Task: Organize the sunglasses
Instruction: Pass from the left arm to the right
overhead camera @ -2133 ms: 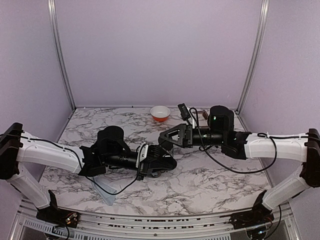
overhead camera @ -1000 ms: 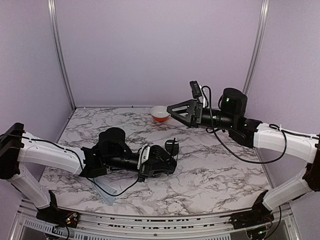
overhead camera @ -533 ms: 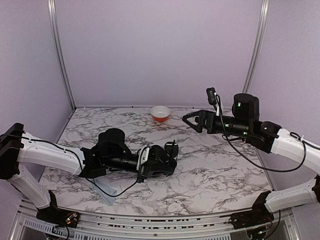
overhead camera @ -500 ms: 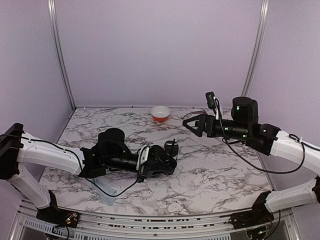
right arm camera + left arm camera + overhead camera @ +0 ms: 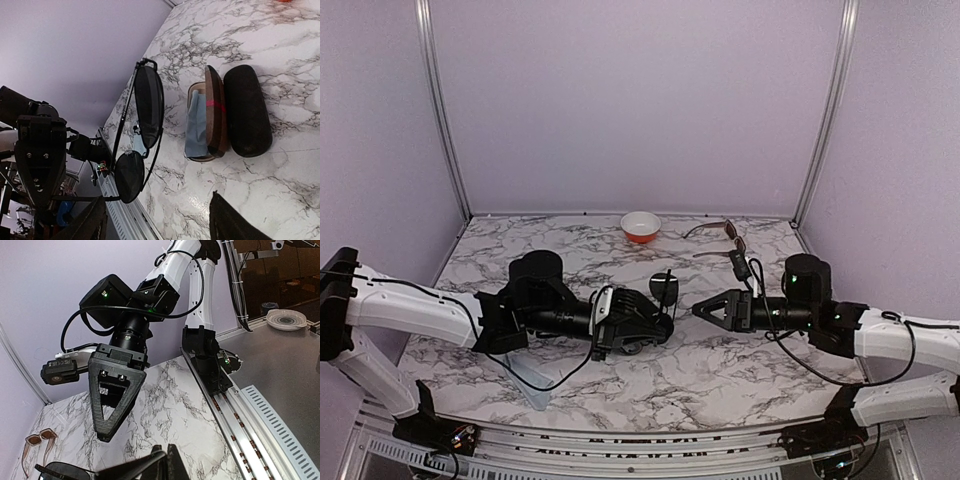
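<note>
Left jaws pinch round-lensed black sunglasses (image 5: 149, 107) above veined marble (image 5: 750, 355)

Counter (image 5: 740, 370): white marble, grey veining. Walls (image 5: 640, 100): plain lilac.
Bowl (image 5: 640, 226), far centre: orange-red outside, white inside.
Black pair (image 5: 147, 125): thin black frame, dark grey lenses.
Brown pair (image 5: 39, 440), far right: brown frame, see-through brown tint in the lenses.
Open case (image 5: 215, 125): brown, one red stripe, pale blue cloth inside.
Closed case (image 5: 247, 110): matte black.
Left arm (image 5: 410, 310) and right arm (image 5: 900, 335): white shells, black joints.
Left hand (image 5: 660, 312) and right hand (image 5: 703, 311): black.
</note>
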